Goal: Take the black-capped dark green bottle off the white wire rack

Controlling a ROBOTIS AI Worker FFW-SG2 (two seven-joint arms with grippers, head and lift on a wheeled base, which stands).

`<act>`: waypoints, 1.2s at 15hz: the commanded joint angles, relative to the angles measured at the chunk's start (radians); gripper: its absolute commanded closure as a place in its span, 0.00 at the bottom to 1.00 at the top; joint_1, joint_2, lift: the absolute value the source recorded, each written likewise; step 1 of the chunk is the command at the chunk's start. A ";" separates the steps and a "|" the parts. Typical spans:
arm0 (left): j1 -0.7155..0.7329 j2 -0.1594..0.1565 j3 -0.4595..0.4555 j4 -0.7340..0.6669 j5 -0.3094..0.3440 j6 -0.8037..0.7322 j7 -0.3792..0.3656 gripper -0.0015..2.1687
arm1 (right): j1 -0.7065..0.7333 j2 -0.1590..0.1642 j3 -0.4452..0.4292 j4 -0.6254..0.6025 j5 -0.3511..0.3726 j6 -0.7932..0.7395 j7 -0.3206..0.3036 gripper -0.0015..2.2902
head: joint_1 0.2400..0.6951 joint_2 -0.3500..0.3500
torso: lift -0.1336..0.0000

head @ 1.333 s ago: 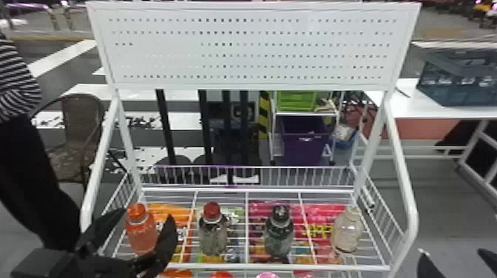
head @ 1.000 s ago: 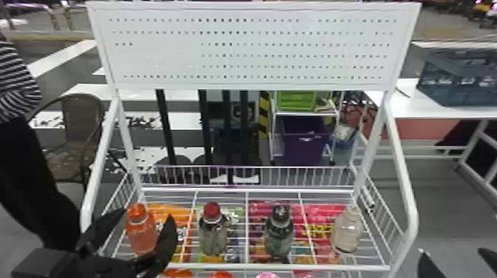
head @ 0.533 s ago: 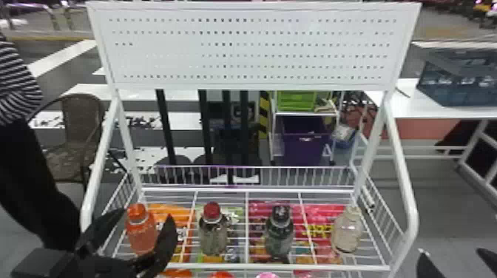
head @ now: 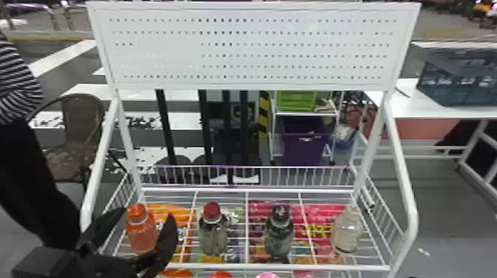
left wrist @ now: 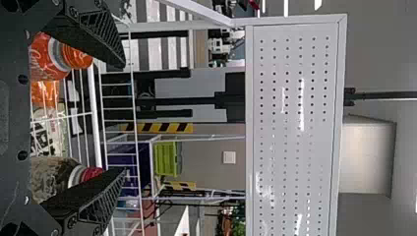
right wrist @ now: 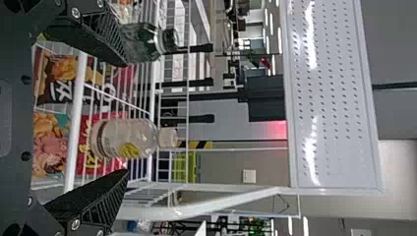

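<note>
Removed, 0 of 1: dark green bottle (right wrist: 142, 43) stands on rack (head: 259, 266) beyond 1 finger of right gripper (right wrist: 125, 118), jaws apart; left gripper (left wrist: 123, 119) likewise parted; grasp and lift outstanding.

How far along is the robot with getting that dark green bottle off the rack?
Barely started, it seems. Done: the right pincer is open and facing the rack. In hand: nothing; the left pincer is open and empty too. Left: gripping, lifting and taking away the dark green bottle, which stands on the rack between the red-capped bottle and the pale one.
</note>
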 commanded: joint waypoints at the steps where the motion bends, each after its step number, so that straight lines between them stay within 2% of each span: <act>1: 0.000 0.001 0.002 0.000 0.000 0.000 0.000 0.07 | -0.092 0.000 0.080 0.153 0.047 -0.043 -0.015 0.06 | 0.57 0.50 | 1.00; 3: -0.003 0.003 0.002 0.001 0.000 0.000 0.000 0.07 | -0.181 0.000 0.134 0.265 0.055 -0.068 -0.024 0.06 | 0.57 0.50 | 1.00; 8: -0.005 0.013 0.010 -0.014 0.005 0.028 0.000 0.07 | -0.373 0.006 0.271 0.463 0.106 -0.086 -0.126 0.06 | 0.57 0.50 | 1.00; 11: -0.008 0.013 0.016 -0.013 0.006 0.031 -0.002 0.07 | -0.465 0.039 0.287 0.541 0.101 -0.086 -0.150 0.06 | 0.57 0.50 | 1.00; 18: -0.009 0.018 0.015 0.000 0.011 0.031 -0.003 0.07 | -0.643 0.091 0.329 0.707 0.092 -0.052 -0.152 0.07 | 0.57 0.50 | 1.00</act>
